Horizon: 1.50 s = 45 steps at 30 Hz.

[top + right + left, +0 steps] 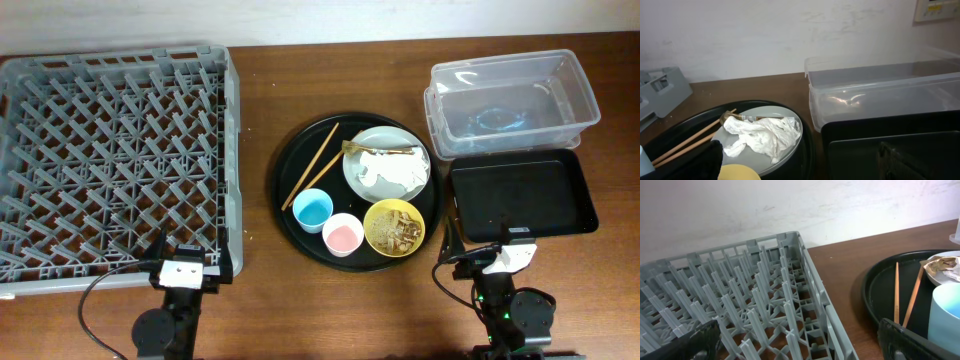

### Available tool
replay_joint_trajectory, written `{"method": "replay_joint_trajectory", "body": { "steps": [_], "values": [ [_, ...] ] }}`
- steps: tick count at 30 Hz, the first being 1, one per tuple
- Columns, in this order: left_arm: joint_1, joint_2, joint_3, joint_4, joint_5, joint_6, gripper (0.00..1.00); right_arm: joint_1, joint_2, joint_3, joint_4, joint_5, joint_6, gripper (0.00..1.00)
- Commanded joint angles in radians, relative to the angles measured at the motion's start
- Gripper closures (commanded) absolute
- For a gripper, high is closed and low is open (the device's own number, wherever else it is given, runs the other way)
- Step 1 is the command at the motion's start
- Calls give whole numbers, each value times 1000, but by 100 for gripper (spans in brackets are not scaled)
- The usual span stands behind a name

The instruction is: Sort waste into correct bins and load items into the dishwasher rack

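The grey rack (232,150) fills the left. On a round black tray (283,180) sit a grey-green plate (390,134) bearing the white napkin (395,172), two chopsticks (312,165), a blue cup (312,209), a pink cup (342,236) and a yellow bowl (394,227) of brownish scraps. The clear tub (512,100) and the black rectangular tray (520,198) stand at the right. My left gripper (187,255) (802,342) is open and empty over the rack's near right corner. My right gripper (478,245) (802,160) is open and empty over the black tray's near left corner.
A pale wall runs behind the table. The left wrist view shows the rack wall (810,275), chopsticks (897,295) and blue cup (947,310). The right wrist view shows the napkin (765,135), tub (880,90) and black tray (865,135). A long, thin golden-brown item lies on the plate's far edge.
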Motion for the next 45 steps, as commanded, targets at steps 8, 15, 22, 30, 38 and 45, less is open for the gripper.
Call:
{"method": "replay_joint_trajectory", "body": {
  "steps": [8,15,22,30,38,45],
  "values": [
    [-5,-10,-5,-10,-77,16,1,7,-6,-5,-4,-6,-4,2],
    [-5,-10,-5,-10,-77,16,1,7,-6,-5,-4,-6,-4,1],
    [-5,-10,-5,-10,-77,16,1,7,-6,-5,-4,-6,-4,2],
    [-5,-10,-5,-10,-77,16,1,7,-6,-5,-4,-6,-4,2],
    [-5,-10,-5,-10,-77,16,1,7,-6,-5,-4,-5,-5,2],
    [-6,-8,-4,-7,-36,16,1,7,-6,-5,-3,-11,-4,2]
  ]
}}
